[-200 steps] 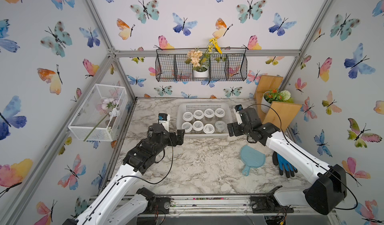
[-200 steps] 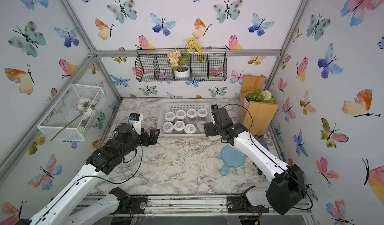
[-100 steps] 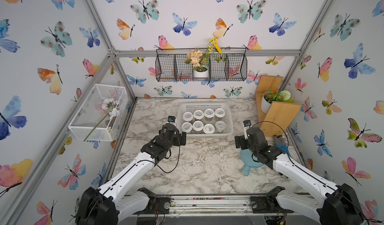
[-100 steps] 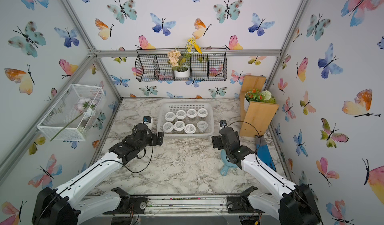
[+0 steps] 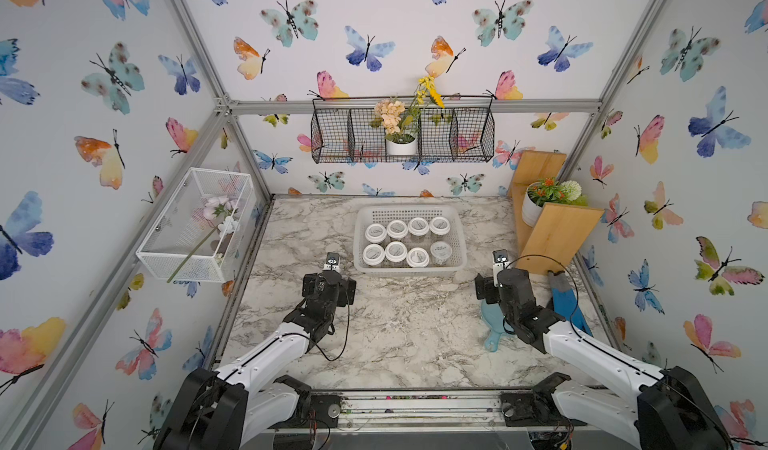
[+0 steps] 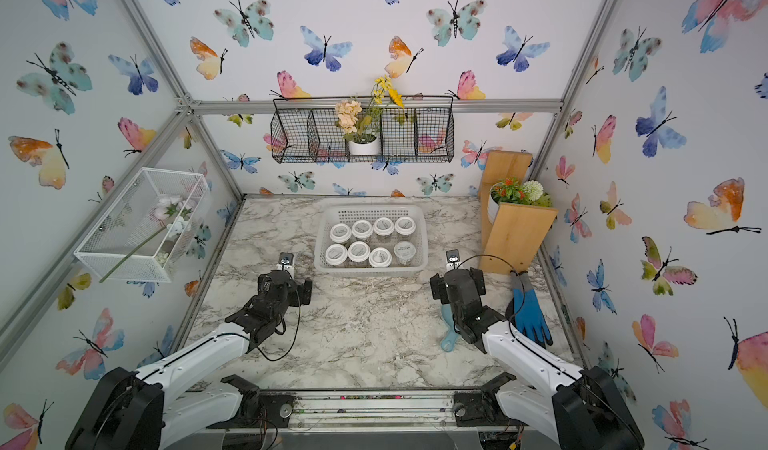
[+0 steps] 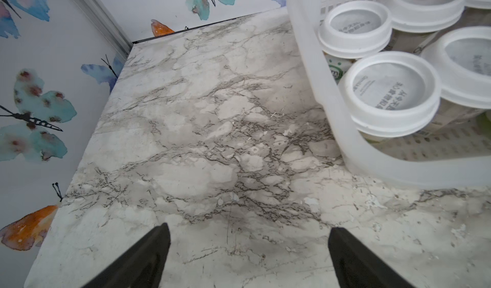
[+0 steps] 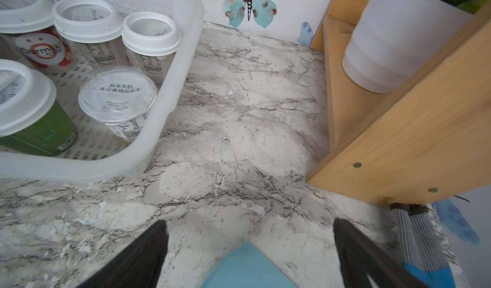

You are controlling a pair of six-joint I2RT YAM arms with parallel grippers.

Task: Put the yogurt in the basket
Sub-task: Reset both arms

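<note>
Several yogurt jars [image 5: 395,228] with white-rimmed lids stand in two rows inside the low white basket [image 5: 409,268], at the back middle of the marble table in both top views. One jar, at the near right corner [image 6: 404,250], has a flatter, paler lid [image 8: 118,95]. My left gripper [image 5: 329,288] hovers open over bare marble just in front of the basket's near left corner [image 7: 372,161]. In its wrist view [image 7: 248,228] nothing sits between the fingers. My right gripper [image 5: 498,290] is open off the basket's near right corner [image 8: 170,87], above the marble [image 8: 249,221].
A light blue paddle [image 5: 494,323] lies under the right gripper, with a blue glove [image 5: 567,302] beside it. A wooden shelf [image 5: 552,228] holding a white plant pot stands at the back right. A white wire-mesh box [image 5: 195,223] and a black wire basket [image 5: 403,136] hang on the walls.
Both arms have pulled back from the basket toward the front of the table. The right gripper went from the basket's right edge to above the blue paddle. Both stayed open.
</note>
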